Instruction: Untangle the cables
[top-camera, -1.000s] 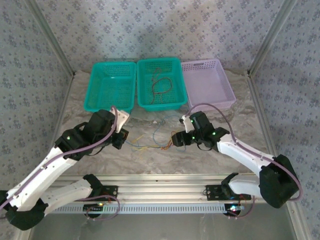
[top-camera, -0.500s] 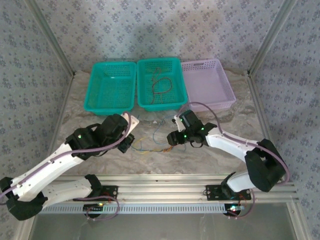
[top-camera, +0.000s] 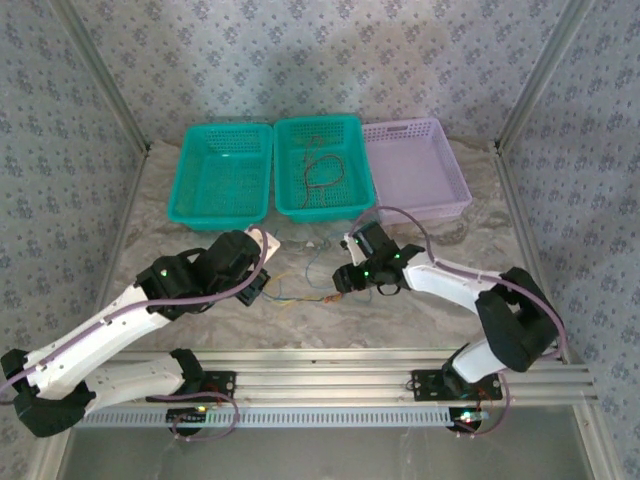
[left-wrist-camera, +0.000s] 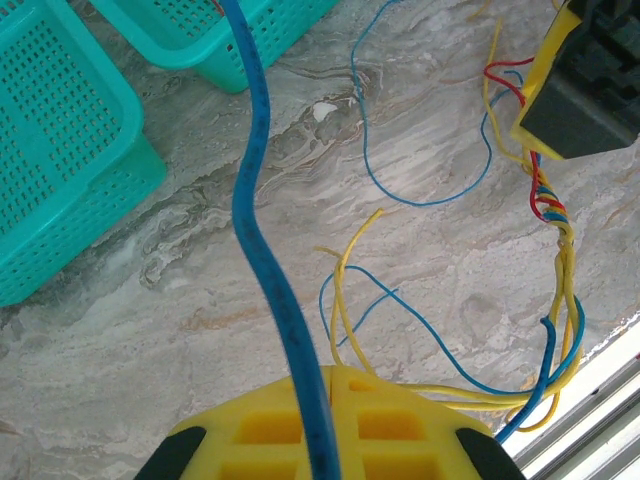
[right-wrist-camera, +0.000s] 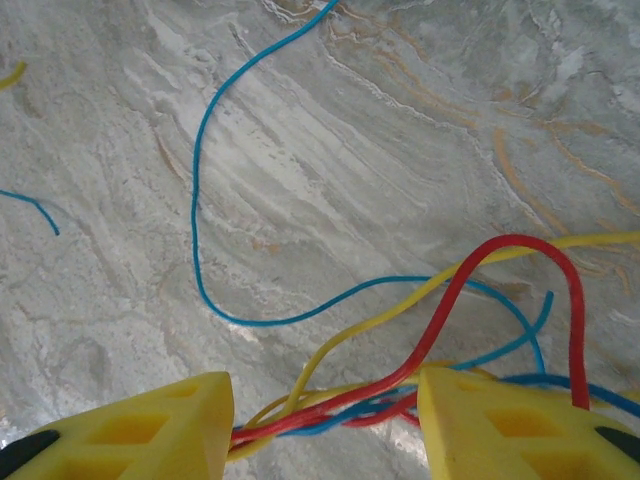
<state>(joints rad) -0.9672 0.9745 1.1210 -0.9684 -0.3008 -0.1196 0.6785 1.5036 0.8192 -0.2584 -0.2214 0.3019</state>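
Right tool (right-wrist-camera: 325, 400) has slid in over the tangle, fingers narrowing but still apart, twisted cables (right-wrist-camera: 462, 280) between them on the bench (right-wrist-camera: 400, 120). Left tool (left-wrist-camera: 328, 395) pinches one blue strand (left-wrist-camera: 262, 250). Pull-apart looks next.

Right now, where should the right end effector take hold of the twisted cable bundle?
Take the twisted bundle where red, yellow and blue strands run tight together, crossing between the right end effector's open jaws. Come down from above; further on the strands fan into loops.
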